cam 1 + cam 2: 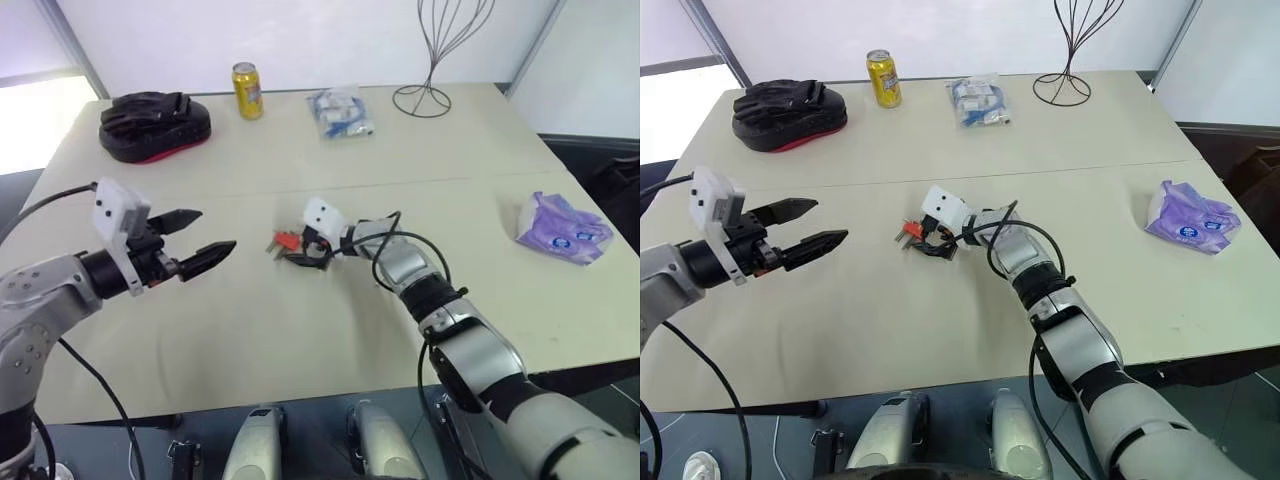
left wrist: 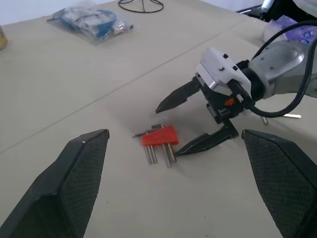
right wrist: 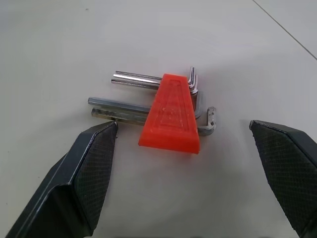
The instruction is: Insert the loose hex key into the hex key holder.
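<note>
2 open grippers and nothing held: that is what the head views show. The left gripper (image 1: 218,230) hovers above the table (image 1: 300,340) with its fingers spread, well apart from the work. The right gripper (image 1: 283,250) is low near the middle of the table, and its spread fingers flank the hex key holder (image 1: 288,240), which lies flat on the table.

From the left wrist view, the red holder lies between the right gripper's 2 fingertips, and neither finger clearly presses on it. A thin grey rod lies on the table beyond the right wrist, well apart from the holder. I take it to be the loose hex key (image 2: 293,116), though it is too small to show an L shape.

From the right wrist view, the holder sits midway between the 2 wide-set fingers, with several keys already seated in it. Whether the finger nearest their tips touches them, I cannot tell.

By my reading, 0 steps of the task are finished: the key is neither picked up nor inserted. Gripping the holder, fetching the key and inserting it all remain.
</note>
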